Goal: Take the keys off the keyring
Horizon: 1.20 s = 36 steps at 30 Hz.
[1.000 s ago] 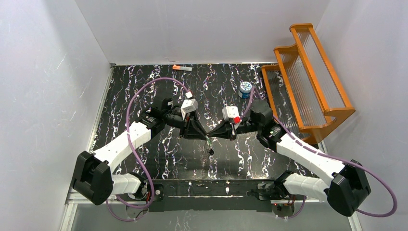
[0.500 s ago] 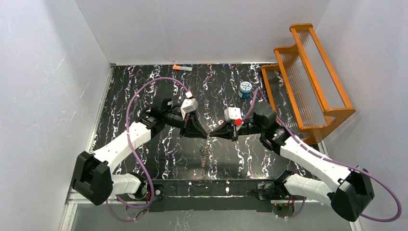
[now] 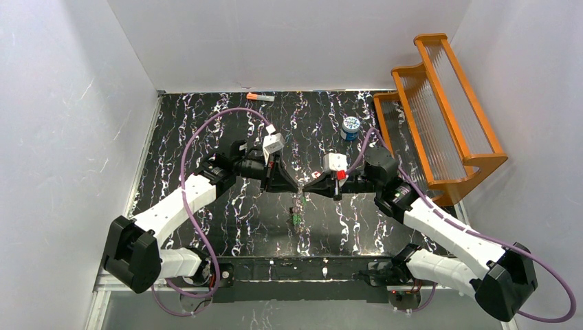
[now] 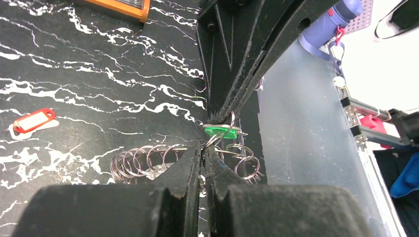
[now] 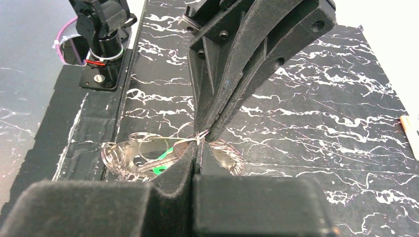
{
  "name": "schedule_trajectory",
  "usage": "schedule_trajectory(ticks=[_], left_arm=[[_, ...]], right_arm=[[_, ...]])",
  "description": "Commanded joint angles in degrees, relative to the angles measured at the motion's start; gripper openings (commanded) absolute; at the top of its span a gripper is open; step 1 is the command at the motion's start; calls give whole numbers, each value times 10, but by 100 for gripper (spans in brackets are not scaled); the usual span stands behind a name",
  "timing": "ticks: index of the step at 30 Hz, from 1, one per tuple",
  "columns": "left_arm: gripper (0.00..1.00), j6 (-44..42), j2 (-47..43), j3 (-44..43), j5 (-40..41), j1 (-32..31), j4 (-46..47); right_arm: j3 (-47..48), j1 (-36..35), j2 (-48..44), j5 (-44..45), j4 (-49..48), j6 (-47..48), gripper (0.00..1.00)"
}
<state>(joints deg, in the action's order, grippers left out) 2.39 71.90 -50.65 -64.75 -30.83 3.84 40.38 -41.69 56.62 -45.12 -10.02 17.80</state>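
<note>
While it hangs over the middle of the table point(image 3: 206, 117), the keyring point(image 4: 240, 158), a bunch of thin wire loops, sits right at the meeting fingertips of both arms. A green key point(image 4: 221, 131) is just below them. The loops spread across the line between the arms, so neither is nearer. The left gripper point(image 4: 203, 150) is pressed together on one wire loop. The right gripper point(image 5: 197, 148), also closed tight, pinches the bunch from the opposite side.
</note>
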Motion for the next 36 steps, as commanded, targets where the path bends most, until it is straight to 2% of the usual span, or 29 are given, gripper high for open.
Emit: schedule_trajectory(ticks=[1,4,14,24,28,33,36], left_arm=[[0,85,-12,15,29,8,83],[0,120,-19,28,39,13,125],[0,159,-17,40,75,19,153],[0,141,-14,33,143,27,101],[0,101,-12,19,172,27,45],[0,78,-17,12,218,27,4],[0,62,-19,8,214,27,-10]], right_arm=[[4,-7,12,2,-7,6,1],[7,-16,23,9,5,10,1],[12,-47,52,68,37,27,1],[17,-66,70,101,43,23,1],[13,-66,70,125,32,6,1],[2,-66,50,139,18,-7,1],[-7,-66,31,154,4,-6,1]])
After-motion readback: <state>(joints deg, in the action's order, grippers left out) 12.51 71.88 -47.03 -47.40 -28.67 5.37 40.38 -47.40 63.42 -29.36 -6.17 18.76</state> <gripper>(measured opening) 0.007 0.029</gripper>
